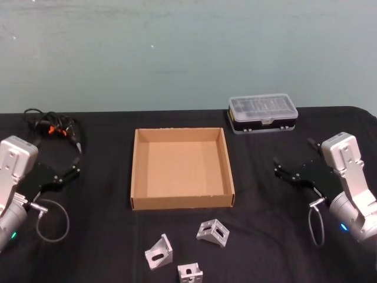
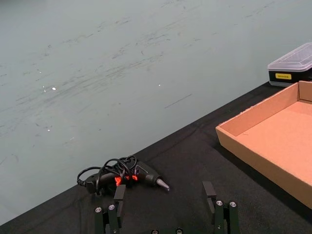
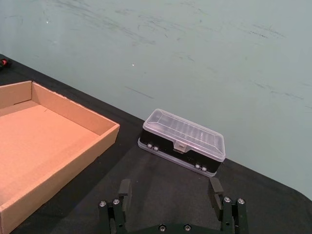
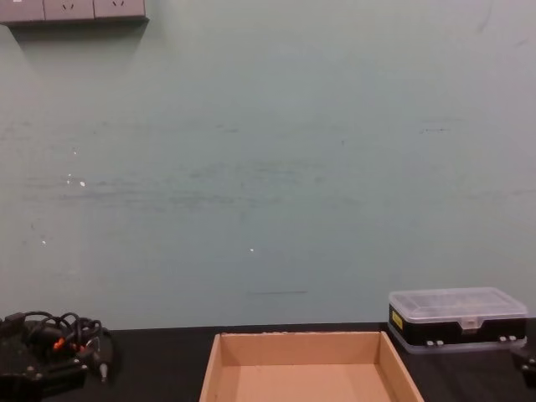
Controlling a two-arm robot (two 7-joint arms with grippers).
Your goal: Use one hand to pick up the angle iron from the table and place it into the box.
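Note:
Three silver angle irons lie on the black table (image 1: 106,236) near its front edge: one at the left (image 1: 159,252), one at the right (image 1: 213,232), one nearest me (image 1: 190,273). Just behind them stands the tan cardboard box (image 1: 182,202), empty, also seen as the box (image 2: 253,114), the box (image 3: 73,109) and the box (image 4: 301,347). My left gripper (image 1: 75,166) rests open left of the box, with nothing between the fingers of the left gripper (image 2: 164,192). My right gripper (image 1: 277,167) rests open right of the box, and the right gripper (image 3: 169,187) is likewise empty.
A small black case with a clear lid (image 1: 263,112) stands at the back right, beyond the right gripper, seen as the case (image 3: 183,142). A black corded tool (image 1: 50,127) lies at the back left, ahead of the left gripper as the tool (image 2: 124,175). A pale green wall rises behind the table.

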